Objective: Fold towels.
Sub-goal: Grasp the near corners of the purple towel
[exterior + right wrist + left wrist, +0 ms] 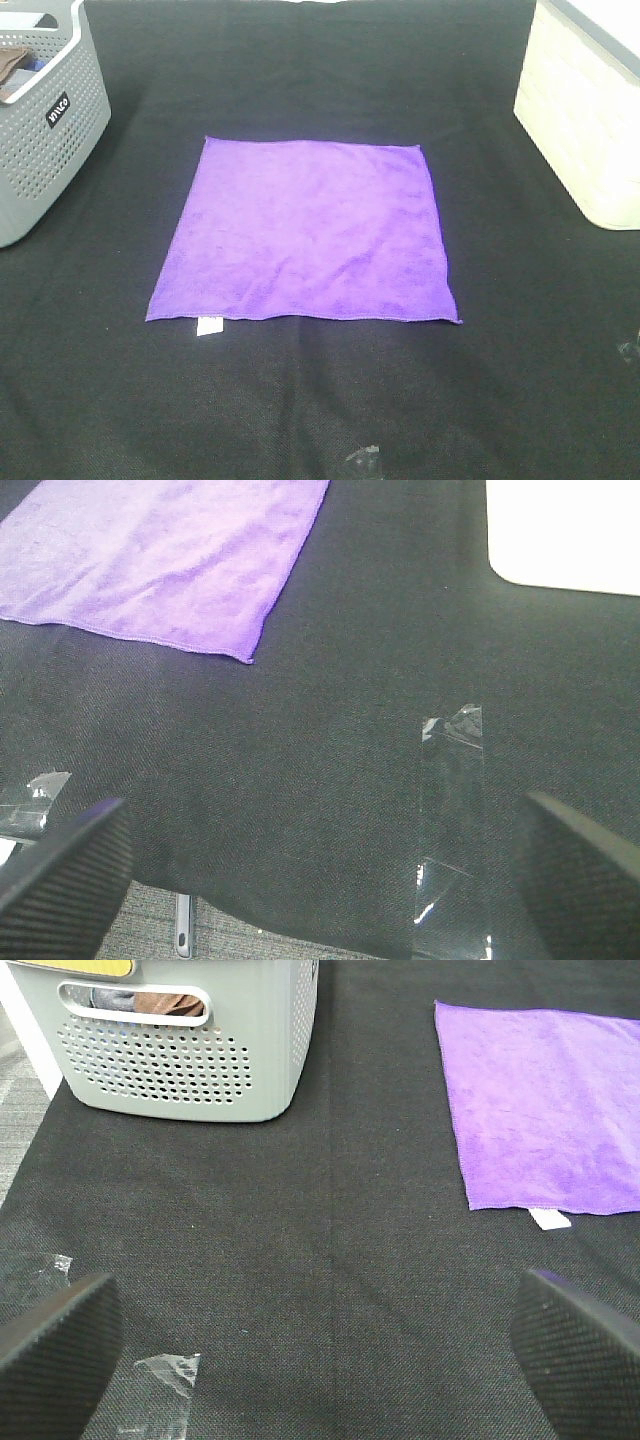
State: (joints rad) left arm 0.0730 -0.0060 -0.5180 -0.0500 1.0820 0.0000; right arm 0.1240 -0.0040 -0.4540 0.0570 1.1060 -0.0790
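One bright purple towel (pixel 305 232) lies spread flat and square in the middle of the black mat, its small white label (pixel 209 326) sticking out at the near left corner. Neither arm shows in the exterior high view. The left wrist view has the towel (pixel 550 1110) off to one side and the label (pixel 549 1219) at its corner. My left gripper (pixel 320 1360) is open over bare mat, well short of the cloth. In the right wrist view the towel's corner (pixel 180 570) lies ahead, and my right gripper (pixel 320 880) is open above the mat's near edge, holding nothing.
A grey perforated basket (pixel 45 120) with cloths inside stands at the back left, seen also as the basket (pixel 190 1050) in the left wrist view. A cream bin (pixel 590 110) stands at the back right. Clear tape strips (pixel 450 810) stick to the mat near its front edge.
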